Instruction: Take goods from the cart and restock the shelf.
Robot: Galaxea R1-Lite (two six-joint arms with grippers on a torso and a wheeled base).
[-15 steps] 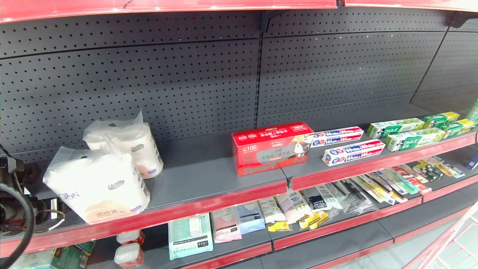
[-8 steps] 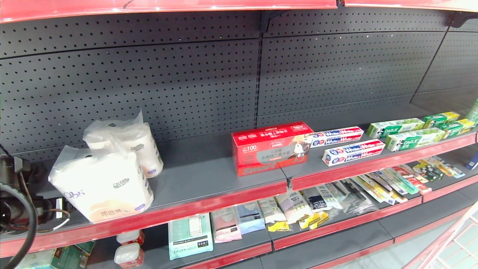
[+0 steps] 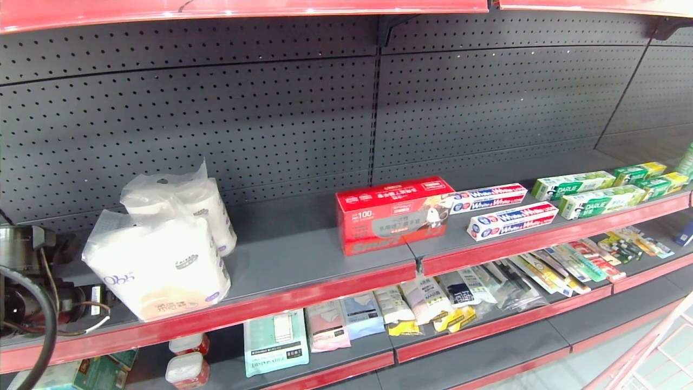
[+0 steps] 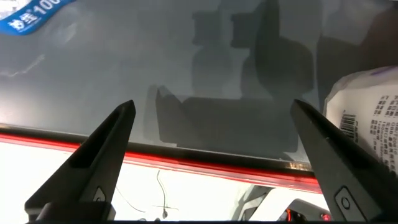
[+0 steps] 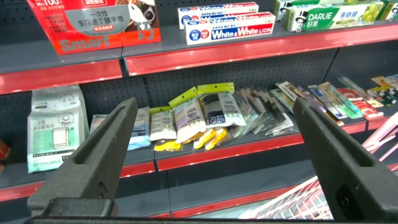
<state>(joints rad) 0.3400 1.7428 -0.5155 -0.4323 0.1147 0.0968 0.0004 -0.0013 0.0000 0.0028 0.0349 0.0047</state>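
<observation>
A white tissue pack stands at the front left of the grey shelf, with a wrapped roll pack just behind it. My left arm is at the shelf's left end, beside the tissue pack. In the left wrist view my left gripper is open over bare shelf with nothing between its fingers, and the tissue pack lies just outside one finger. My right gripper is open and empty, held low in front of the shelves.
A red box, white toothpaste boxes and green toothpaste boxes line the shelf to the right. Bare shelf lies between the tissue pack and the red box. The lower shelf holds several packets. A pink cart frame shows at bottom right.
The front tissue pack has slid to the right along the shelf and stands more upright. My left arm has shifted right with it.
</observation>
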